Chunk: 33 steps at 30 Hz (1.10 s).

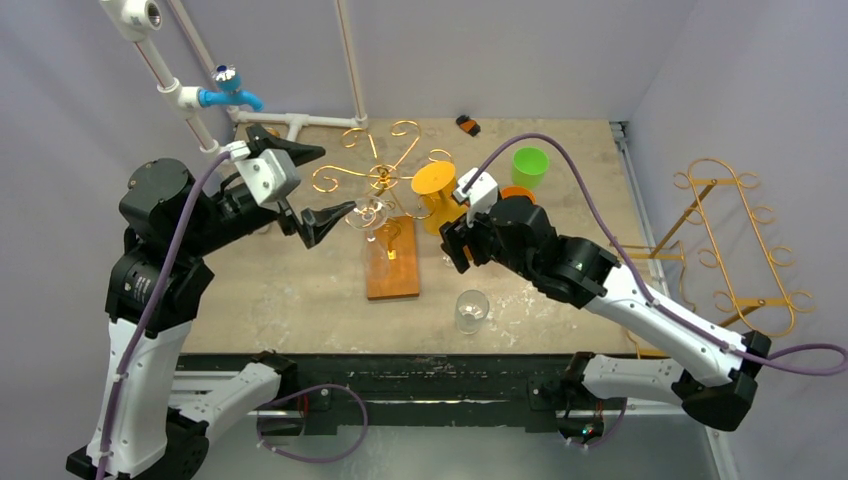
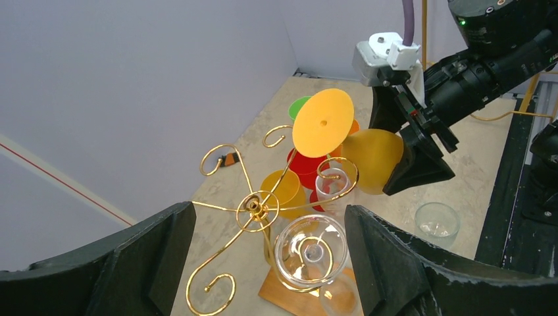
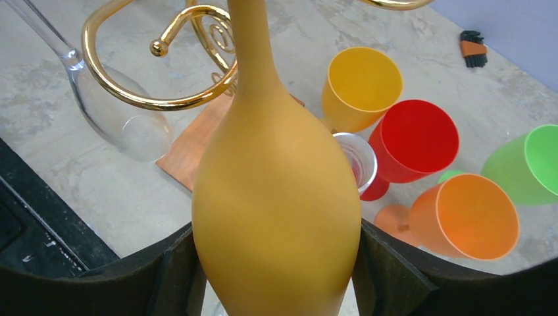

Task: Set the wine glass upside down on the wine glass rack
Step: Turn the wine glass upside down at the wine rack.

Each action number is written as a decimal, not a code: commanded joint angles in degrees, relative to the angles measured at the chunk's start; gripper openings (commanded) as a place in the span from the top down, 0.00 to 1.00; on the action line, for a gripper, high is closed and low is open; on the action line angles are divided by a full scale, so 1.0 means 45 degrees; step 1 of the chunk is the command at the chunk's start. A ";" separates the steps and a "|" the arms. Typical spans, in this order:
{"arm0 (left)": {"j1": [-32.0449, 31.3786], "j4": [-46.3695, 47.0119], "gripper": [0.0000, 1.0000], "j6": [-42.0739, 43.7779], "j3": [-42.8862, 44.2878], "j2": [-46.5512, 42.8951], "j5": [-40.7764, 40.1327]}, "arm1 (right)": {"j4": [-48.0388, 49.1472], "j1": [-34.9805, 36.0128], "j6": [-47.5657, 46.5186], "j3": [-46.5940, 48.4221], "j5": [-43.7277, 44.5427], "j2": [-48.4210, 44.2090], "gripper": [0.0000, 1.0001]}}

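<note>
Right gripper [image 3: 276,273] is clamped on the bowl of the yellow wine glass [image 3: 276,197], one dark finger [image 3: 174,273] pressed to each side at the bottom of the right wrist view. The glass is held upside down: its stem runs up to the top edge of that frame, crossing in front of a gold scroll of the wine glass rack [image 3: 141,99]. Whether the stem sits inside that scroll cannot be told. In the left wrist view the glass's flat round foot [image 2: 322,123] is uppermost, just above and right of the rack's centre.

In the top view the rack stands at the middle of the table [image 1: 280,290] on a wooden base [image 1: 392,275]. A clear glass [image 2: 310,250] already hangs from one of its arms, bowl down.

Left gripper [image 1: 335,180] hovers left of the rack, jaws spread wide with nothing between them, apart from the hanging glass.

A second clear glass [image 1: 472,310] stands upright on the table below the rack in the top view. Yellow [image 3: 362,82], red [image 3: 418,141], orange [image 3: 470,214] and green [image 3: 533,161] cups cluster at the right of the right wrist view. Another gold rack [image 1: 740,240] lies at the far right of the top view, off the table.
</note>
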 commanded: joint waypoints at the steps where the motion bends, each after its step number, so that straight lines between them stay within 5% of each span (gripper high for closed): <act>1: -0.0037 -0.0187 0.11 -0.0195 -0.0115 -0.0138 -0.0323 | 0.1091 0.0007 -0.0256 -0.0286 -0.0555 0.0076 1.00; 20: -0.0037 -0.0419 0.12 0.0308 -0.0581 -0.0266 -0.0531 | 0.2379 -0.0002 -0.0222 -0.1105 -0.1457 0.1246 1.00; 33: -0.0037 -0.0578 0.18 0.1674 -0.1813 0.0244 -0.2805 | 0.2565 -0.0251 -0.0282 -0.1211 -0.1510 0.0923 1.00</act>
